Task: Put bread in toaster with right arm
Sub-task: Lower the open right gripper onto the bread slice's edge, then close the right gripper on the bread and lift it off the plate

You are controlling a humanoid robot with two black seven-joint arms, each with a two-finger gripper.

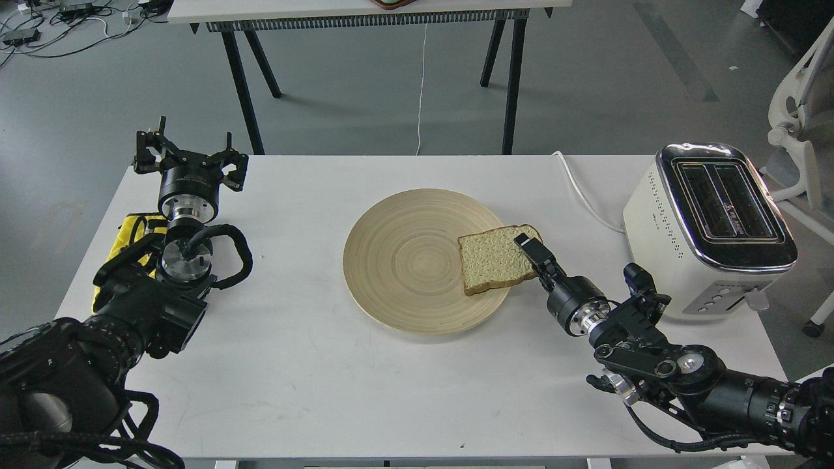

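The bread (493,260), a pale tan slice with a brown crust, lies on the right side of a round wooden plate (404,260), and its right edge hangs out past the plate's rim. My right gripper (529,251) comes in from the lower right and pinches the slice's right edge. One black finger lies on top and the other is hidden beneath. The cream-white toaster (710,228) stands at the table's right, with both chrome-rimmed slots facing up and empty. My left gripper (189,153) is open and empty at the table's far left.
The toaster's white cord (582,192) runs across the table behind the plate's right side. A yellow piece (130,231) sits on my left arm. A second table (365,13) stands behind, and a white chair (798,130) is beyond the toaster at the right.
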